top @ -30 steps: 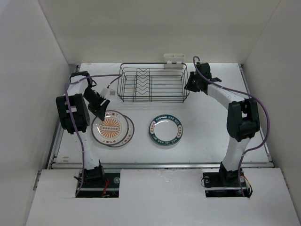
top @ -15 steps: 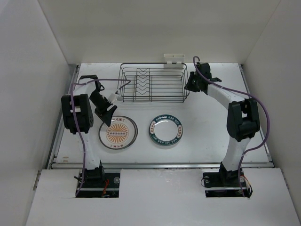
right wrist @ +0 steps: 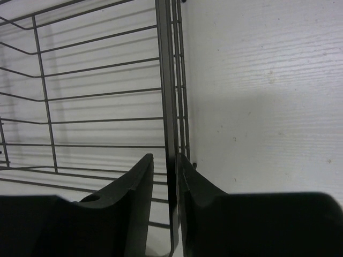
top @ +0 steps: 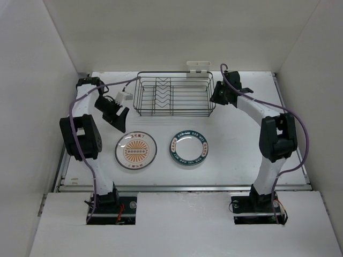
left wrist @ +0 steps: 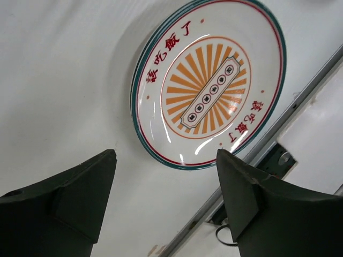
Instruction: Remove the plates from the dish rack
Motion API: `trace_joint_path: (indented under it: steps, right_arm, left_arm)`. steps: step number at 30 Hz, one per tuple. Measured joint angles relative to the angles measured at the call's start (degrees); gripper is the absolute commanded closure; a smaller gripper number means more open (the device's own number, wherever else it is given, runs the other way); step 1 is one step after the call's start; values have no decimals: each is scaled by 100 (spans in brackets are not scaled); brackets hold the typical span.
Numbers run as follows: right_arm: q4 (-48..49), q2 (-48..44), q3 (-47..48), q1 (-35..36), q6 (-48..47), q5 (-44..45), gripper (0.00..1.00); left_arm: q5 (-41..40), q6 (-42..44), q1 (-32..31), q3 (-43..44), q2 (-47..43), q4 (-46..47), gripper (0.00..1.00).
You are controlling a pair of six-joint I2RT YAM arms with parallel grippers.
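Hovering over the left part of the tabletop (top: pixel 236 134), the left end effector (top: pixel 119 119) has its two dark fingers (left wrist: pixel 80 198) spread wide apart with nothing between them. It hangs between the left end of the dish rack (top: pixel 174 96) and the sunburst plate (top: pixel 136 151), apart from both.

That plate lies flat on the tabletop, near and left of the rack. In the left wrist view it shows an orange rayed centre with a slanted row of small dark marks, red lettering around it and a thin dark-green edge. A doubled rim line runs along one side; whether a second plate lies beneath cannot be told.

Just to its right lies the green-rimmed plate (top: pixel 189 148), also flat, with a white centre and pale lettering on a dark-green band. The two plates are near each other but not touching.

The dish rack, a dark wire basket with upright dividers, stands at the far middle of the tabletop. A white caddy (top: pixel 198 66) is clipped to its far long side.

The right end effector (top: pixel 215 98) is at the rack's right end. In the right wrist view, its fingers (right wrist: pixel 128 214) are drawn close together around the thick top bar of the rack's end, opening slightly.
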Motion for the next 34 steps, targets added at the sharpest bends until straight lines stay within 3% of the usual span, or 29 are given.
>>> trace_joint_path:
  steps: [2, 3, 7, 14, 20, 26, 34]
  right_arm:
    - [-131, -140, -2, 13, -24, 87, 57]
    - [-184, -251, -4, 22, -46, 136, 36]
    - [-367, -1010, -4, 59, -208, 498, 0]
    - [-789, -2376, 258, 59, -509, 1705, 0]
    - [-1408, -2855, 501, 59, -627, 2809, 0]
    - [-1834, -3195, 487, 59, -656, 3248, 0]
    - [-1880, -3410, 404, 59, -710, 3244, 0]
  left_arm:
    - [101, -382, 92, 33, -208, 2, 14]
    - [116, -684, 153, 42, -337, 22, 7]
    - [-509, -2236, 361, 20, -1185, 664, 1]
    - [-3250, -4507, 435, -96, -2702, 2055, 1]
    - [-5243, -5558, 439, -87, -2780, 2277, 1]
    - [-6098, -6028, 442, -87, -2743, 2277, 1]
    - [-6317, -6181, 442, -245, -2811, 2312, 1]
